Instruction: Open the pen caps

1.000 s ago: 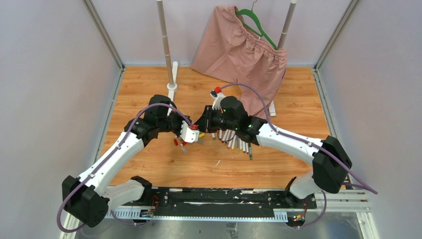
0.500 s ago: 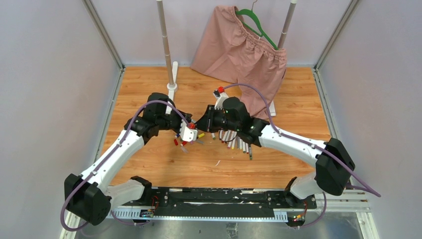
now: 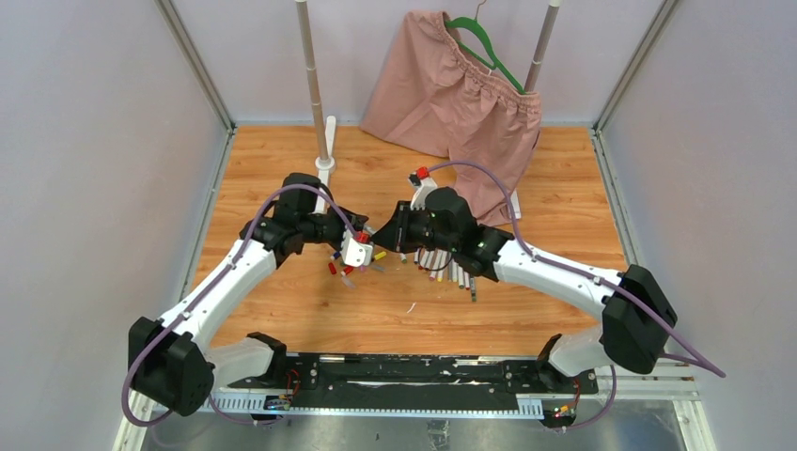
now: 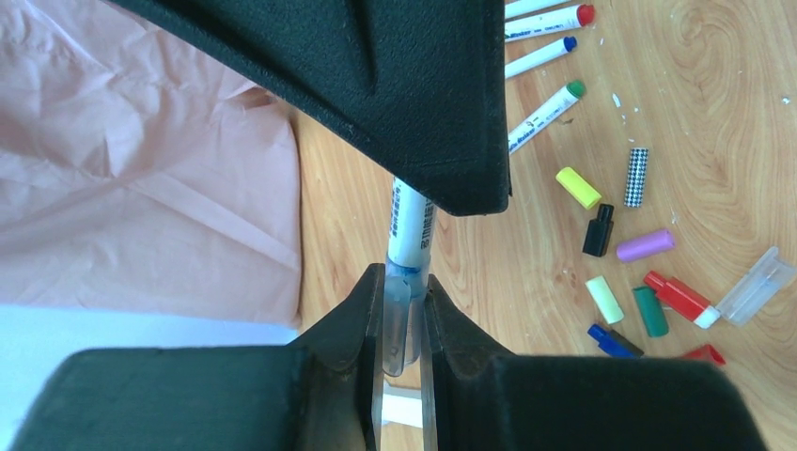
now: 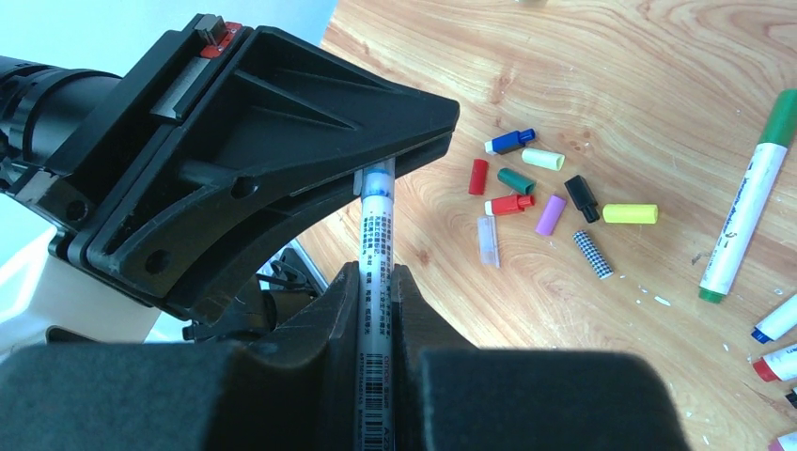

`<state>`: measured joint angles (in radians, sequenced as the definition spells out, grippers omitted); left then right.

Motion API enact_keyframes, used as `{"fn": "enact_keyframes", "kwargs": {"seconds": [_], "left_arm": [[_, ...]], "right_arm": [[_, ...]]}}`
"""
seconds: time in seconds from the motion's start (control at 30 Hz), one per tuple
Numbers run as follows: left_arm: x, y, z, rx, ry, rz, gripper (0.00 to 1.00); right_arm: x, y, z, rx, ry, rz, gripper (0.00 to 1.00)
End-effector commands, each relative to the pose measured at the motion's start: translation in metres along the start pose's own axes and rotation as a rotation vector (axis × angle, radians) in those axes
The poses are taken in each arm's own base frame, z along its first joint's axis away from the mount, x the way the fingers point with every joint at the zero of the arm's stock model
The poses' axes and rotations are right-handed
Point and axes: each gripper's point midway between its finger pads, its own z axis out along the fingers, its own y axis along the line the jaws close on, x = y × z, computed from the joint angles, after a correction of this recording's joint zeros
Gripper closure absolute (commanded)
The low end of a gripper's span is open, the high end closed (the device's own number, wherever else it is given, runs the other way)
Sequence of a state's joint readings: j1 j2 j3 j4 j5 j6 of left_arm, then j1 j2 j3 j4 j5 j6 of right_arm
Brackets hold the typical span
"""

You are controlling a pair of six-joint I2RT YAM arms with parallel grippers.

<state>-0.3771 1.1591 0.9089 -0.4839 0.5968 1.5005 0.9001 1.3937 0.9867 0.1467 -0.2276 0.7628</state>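
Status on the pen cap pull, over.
Both shut: left gripper on the cap, right gripper on the pen. Cap not off yet. Nothing in the way; loose caps lie aside on the table.

Loose pen caps in yellow, purple, black, red, dark green, cream and blue, plus a black-and-white checked cap, on an orange-brown wood-grain bench. White-barrelled pen with black print and a blue ring, its cap see-through grey, between black left gripper and black right gripper. Behind, dusty-pink cloth on a green hanger.
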Motion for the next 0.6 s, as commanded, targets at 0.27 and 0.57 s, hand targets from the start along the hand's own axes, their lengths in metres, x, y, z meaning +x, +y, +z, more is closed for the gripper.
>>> {"fn": "enact_keyframes", "kwargs": {"seconds": [0.27,0.57], "left_arm": [[0.187,0.000,-0.114,-0.129,0.854,-0.148,1.00],[0.189,-0.008,-0.117,-0.120,0.810,-0.204,1.00]], "right_arm": [[0.075,0.007,-0.074,-0.070,0.293,-0.028,1.00],[0.079,0.001,-0.091,-0.054,0.282,-0.059,1.00]]}}
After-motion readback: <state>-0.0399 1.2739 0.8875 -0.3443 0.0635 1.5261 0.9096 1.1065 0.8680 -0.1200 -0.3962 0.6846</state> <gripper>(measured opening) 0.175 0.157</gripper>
